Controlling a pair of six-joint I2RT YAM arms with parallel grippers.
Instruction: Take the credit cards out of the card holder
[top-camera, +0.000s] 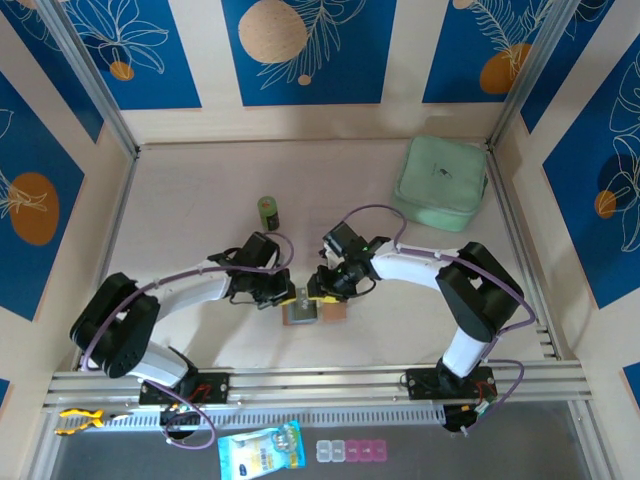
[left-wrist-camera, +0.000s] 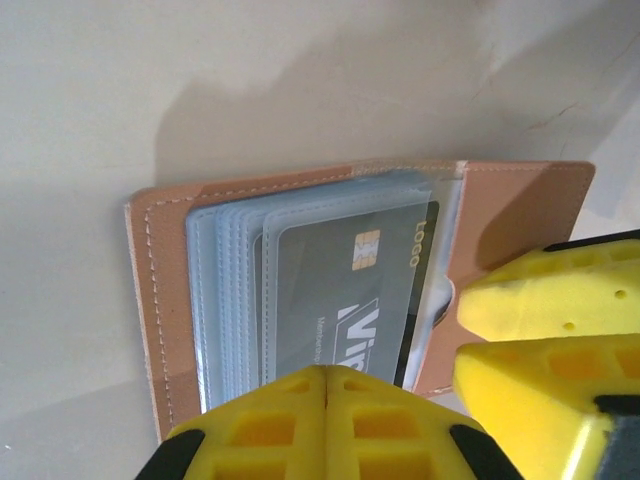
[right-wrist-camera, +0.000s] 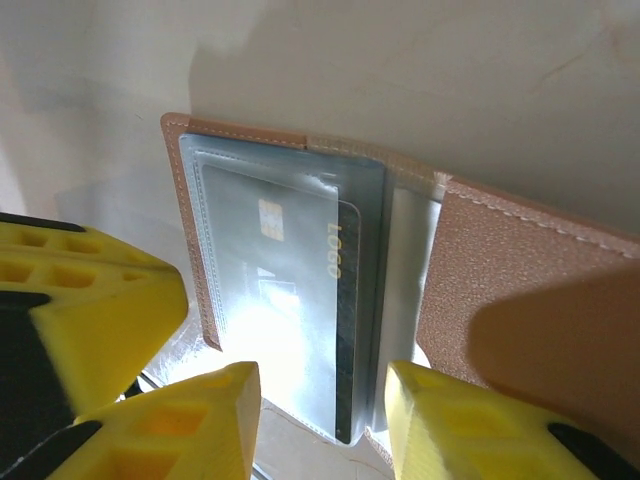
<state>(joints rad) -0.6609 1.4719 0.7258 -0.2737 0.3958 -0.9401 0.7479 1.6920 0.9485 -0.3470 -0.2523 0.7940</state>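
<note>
Tan-pink leather card holder (top-camera: 303, 312) lies open and flat on the pale table (top-camera: 200, 190), directly between the two grippers and touching or almost touching both. In the left wrist view the holder (left-wrist-camera: 160, 300) shows a stack of clear plastic sleeves (left-wrist-camera: 225, 300), and a dark credit card with a gold chip and white print (left-wrist-camera: 340, 300) sits inside the top sleeve.

The left gripper (left-wrist-camera: 325, 420) has its yellow fingers pressed together over the near edge of the sleeves. I cannot tell whether any plastic is caught between them. The right gripper (left-wrist-camera: 470, 335) sits just to its right, over the leather flap.

From the right wrist, the right gripper (right-wrist-camera: 320, 385) is spread. Its two fingers straddle the lower edge of the sleeve holding the dark card (right-wrist-camera: 300, 290), with the leather cover (right-wrist-camera: 520, 280) on its right and the left gripper (right-wrist-camera: 90, 300) close on its left. The clear sleeve still covers the card, and the two grippers crowd the same small area.

From above, a small dark green cylinder (top-camera: 267, 210) stands beyond the left gripper (top-camera: 275, 295), apart from it. A mint-green zipped fabric case (top-camera: 440, 182) lies well beyond the right gripper (top-camera: 322, 290), off to its right.
</note>
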